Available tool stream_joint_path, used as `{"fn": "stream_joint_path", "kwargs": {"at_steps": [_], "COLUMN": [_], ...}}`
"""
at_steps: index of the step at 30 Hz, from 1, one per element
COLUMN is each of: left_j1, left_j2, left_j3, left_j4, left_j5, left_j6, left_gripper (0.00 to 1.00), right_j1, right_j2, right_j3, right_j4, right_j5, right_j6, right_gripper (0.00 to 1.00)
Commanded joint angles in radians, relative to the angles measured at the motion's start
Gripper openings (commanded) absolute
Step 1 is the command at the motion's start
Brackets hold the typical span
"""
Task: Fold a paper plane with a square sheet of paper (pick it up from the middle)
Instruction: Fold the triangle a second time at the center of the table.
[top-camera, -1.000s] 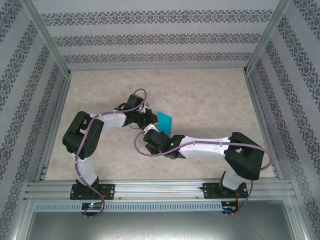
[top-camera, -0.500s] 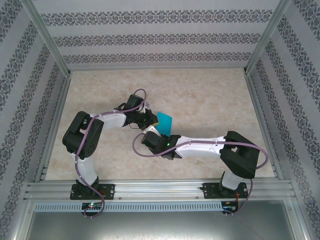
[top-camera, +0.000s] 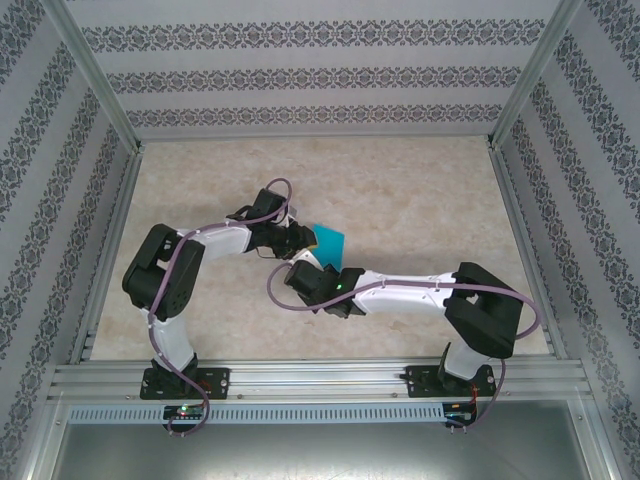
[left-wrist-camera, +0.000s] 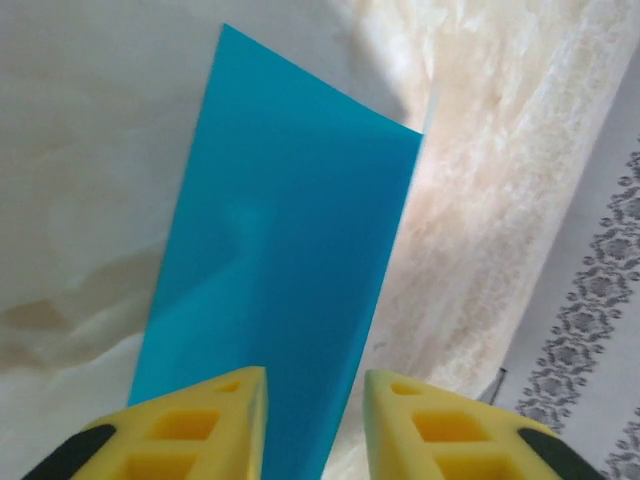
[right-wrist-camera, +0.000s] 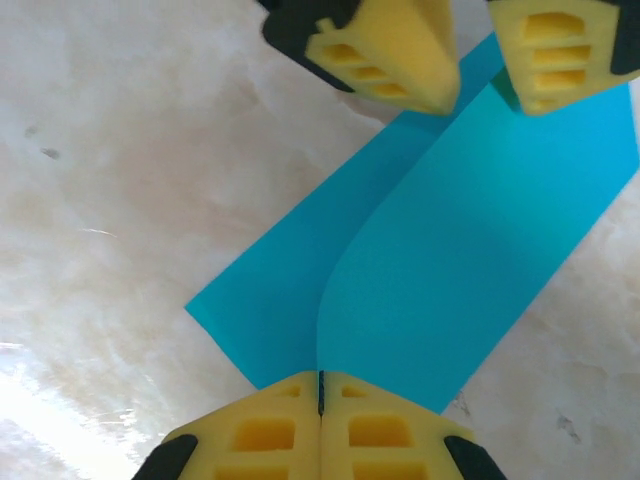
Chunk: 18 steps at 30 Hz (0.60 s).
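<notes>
Item: square sheet of paper (top-camera: 331, 241), plain teal-blue, at the middle of the table (top-camera: 420, 190), well apart from every edge and corner. In the right wrist view the sheet (right-wrist-camera: 470, 260) is doubled over. An upper layer curves across a lower one, and a strip of the lower layer shows at its left side. In the left wrist view it (left-wrist-camera: 290, 250) reads as a long narrow panel, partly lifted off the marbled surface, with its far corners free.

Tool, left: left gripper (top-camera: 303, 238) at the sheet's left end. Its yellow fingers (left-wrist-camera: 215, 425) stand narrowly apart, and the paper runs through the gap between them. The right wrist view shows the same gripper (right-wrist-camera: 475, 70) with both fingertips clear of each other above the sheet, so nothing is clamped.

Tool, right: right gripper (top-camera: 304, 260) just beside the sheet's near left corner. Its fingers (right-wrist-camera: 250, 430) are pressed together with no gap, and the sheet's near edge is pinched at their seam, where the curved upper layer ends.

Surround: patterned walls (top-camera: 300, 80) on three sides and an aluminium rail (top-camera: 320, 375) along the table's near edge, carrying both arm bases.
</notes>
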Motion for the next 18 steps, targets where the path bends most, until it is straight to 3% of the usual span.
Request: {"fn": "stream_joint_path", "kwargs": {"at_steps": [1,6,9,18], "left_j1": [0.015,0.038,0.054,0.060], "left_j2": [-0.096,-0.205,-0.254,-0.313], "left_j3": [0.045,0.003,-0.027,-0.099], "left_j4": [-0.195,-0.295,-0.326,-0.323], "left_j5": [-0.155,-0.314,-0.362,-0.349], "left_j6": [0.062,0.070,0.076,0.081], "left_gripper": [0.46,0.56,0.56,0.44], "right_j1": [-0.044,-0.095,-0.127,-0.243], "right_j2": [-0.045,-0.054,-0.061,-0.167], "right_j3": [-0.017,-0.046,-0.076,-0.185], "right_j4": [0.070,0.173,0.255,0.473], "right_j5": [-0.142,-0.299,-0.403,-0.614], "right_j6": [0.054,0.141,0.199,0.348], "right_gripper": [0.00,0.00,0.00,0.00]}}
